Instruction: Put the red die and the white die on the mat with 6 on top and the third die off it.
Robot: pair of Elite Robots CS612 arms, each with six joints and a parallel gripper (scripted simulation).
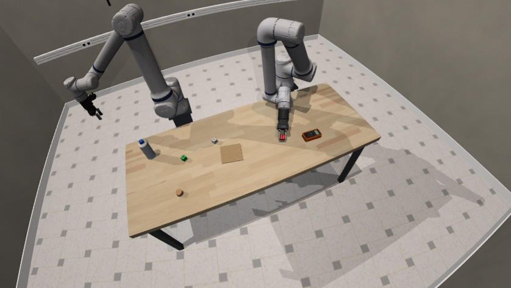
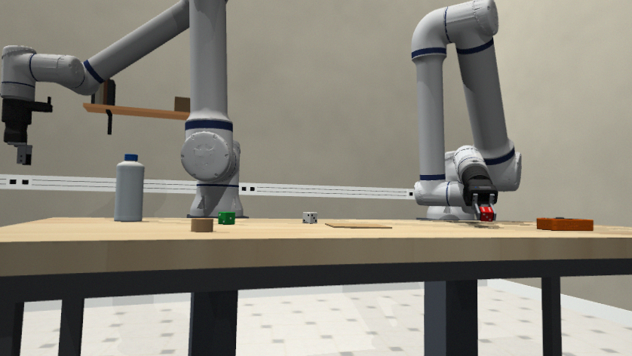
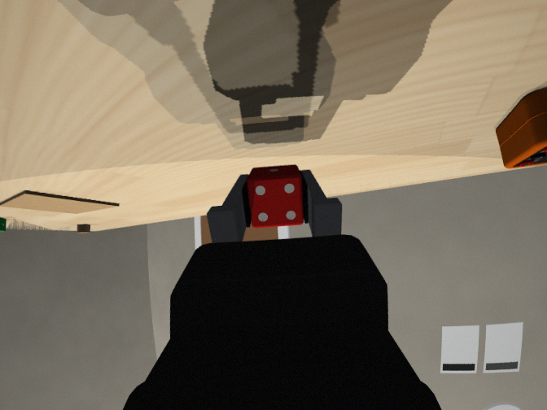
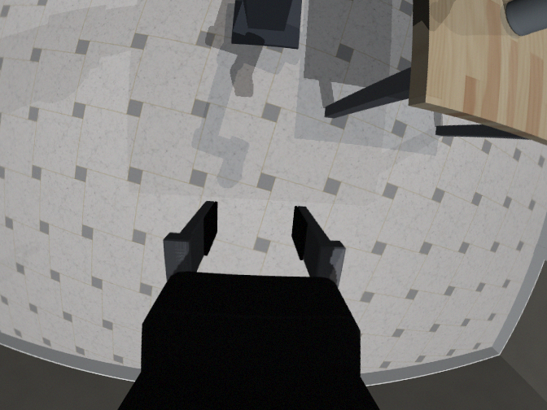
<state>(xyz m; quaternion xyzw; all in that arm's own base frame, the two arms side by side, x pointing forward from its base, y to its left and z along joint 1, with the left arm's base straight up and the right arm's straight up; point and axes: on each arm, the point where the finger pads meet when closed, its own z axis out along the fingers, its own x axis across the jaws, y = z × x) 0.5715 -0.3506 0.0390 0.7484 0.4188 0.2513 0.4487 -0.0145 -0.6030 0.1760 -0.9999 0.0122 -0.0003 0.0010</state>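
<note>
Pinched between the fingers of the left tool (image 1: 282, 135) (image 2: 485, 213) (image 3: 275, 198) low over the surface (image 1: 200, 179) (image 2: 283, 234) (image 3: 375, 169) (image 4: 481, 66), the glossy red die (image 1: 282, 137) (image 2: 486, 213) (image 3: 276, 198) bears silvery pips, four on the face toward the left wrist camera, while the right tool (image 1: 99, 113) (image 2: 24, 160) (image 4: 255, 219) stands spread beyond the table's end.

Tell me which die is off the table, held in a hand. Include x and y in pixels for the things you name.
The red die (image 1: 282, 136) (image 2: 486, 214) (image 3: 276, 198), between the left hand's fingers; the green and white dice rest on the tabletop.
</note>
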